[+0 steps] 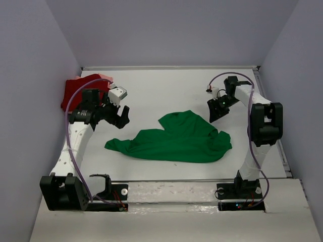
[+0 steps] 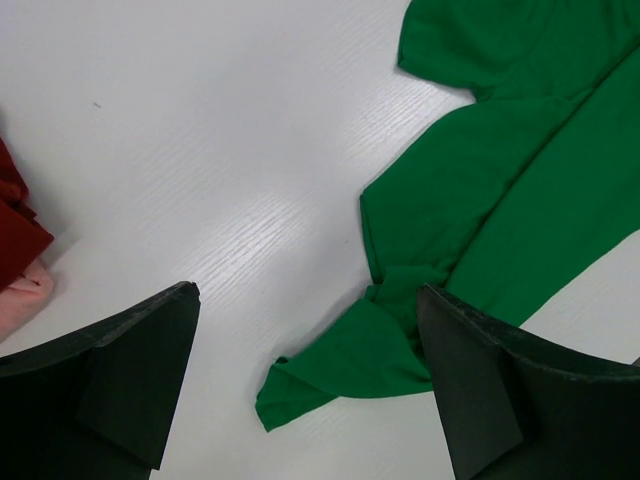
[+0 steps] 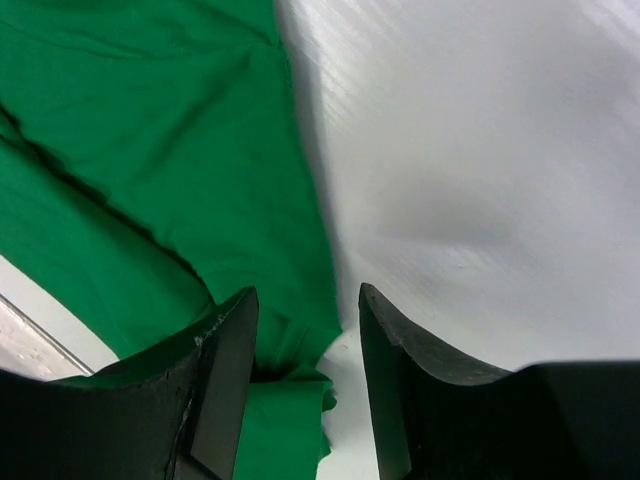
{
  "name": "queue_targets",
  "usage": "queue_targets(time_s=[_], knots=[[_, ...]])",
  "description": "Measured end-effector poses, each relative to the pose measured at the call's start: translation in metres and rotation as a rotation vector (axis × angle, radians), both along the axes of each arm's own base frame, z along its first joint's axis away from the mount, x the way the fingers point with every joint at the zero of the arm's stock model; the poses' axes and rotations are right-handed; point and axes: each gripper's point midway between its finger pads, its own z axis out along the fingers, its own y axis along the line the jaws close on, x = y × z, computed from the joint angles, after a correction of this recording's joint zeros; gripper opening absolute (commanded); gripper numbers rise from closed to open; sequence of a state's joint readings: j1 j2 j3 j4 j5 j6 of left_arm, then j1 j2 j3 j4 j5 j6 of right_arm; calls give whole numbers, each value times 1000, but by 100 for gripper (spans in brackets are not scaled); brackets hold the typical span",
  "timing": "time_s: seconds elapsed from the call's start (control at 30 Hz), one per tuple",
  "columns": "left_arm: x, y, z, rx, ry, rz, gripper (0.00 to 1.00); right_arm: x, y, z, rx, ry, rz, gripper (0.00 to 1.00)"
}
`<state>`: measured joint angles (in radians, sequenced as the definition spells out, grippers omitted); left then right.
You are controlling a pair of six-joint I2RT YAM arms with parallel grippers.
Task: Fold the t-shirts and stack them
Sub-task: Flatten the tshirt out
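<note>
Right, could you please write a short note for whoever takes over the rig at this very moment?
The left fingers are open and empty, above the bare table beside a corner of the green shirt.
The right fingers are open and empty, over that shirt's edge.
The green shirt lies crumpled and unfolded mid-table. The red shirt and pink shirt are piled together in the far left corner; how neatly is unclear.
Done: red and pink appear set aside.
Left: fold the green shirt and stack it with them.
</note>
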<state>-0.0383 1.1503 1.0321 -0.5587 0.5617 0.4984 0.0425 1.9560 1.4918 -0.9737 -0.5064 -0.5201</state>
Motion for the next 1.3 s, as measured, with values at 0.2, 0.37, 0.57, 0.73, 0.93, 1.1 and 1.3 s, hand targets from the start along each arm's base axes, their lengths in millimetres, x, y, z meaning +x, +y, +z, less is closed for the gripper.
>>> queue_targets(time_s=[0.2,0.37,0.57,0.73,0.93,1.1,1.3], knots=[[-2,4,-5,8,2,19,99,-9,7,-12,-4,53,32,52],[-5,5,-1,9,-20,22,99,-16,12,-17,-4,82,54,52],[-7,5,6,4,-46,21,99,-18,15,-27,-2,112,62,52],[-10,6,11,1,-66,27,99,-21,20,-34,11,155,65,29],[-11,7,14,-1,-76,31,99,-20,23,-42,5,174,69,0],[-12,7,16,-4,-82,30,99,-14,23,-40,-20,162,59,0],[-14,8,12,-5,-75,34,99,46,17,-22,-106,-25,-37,0]])
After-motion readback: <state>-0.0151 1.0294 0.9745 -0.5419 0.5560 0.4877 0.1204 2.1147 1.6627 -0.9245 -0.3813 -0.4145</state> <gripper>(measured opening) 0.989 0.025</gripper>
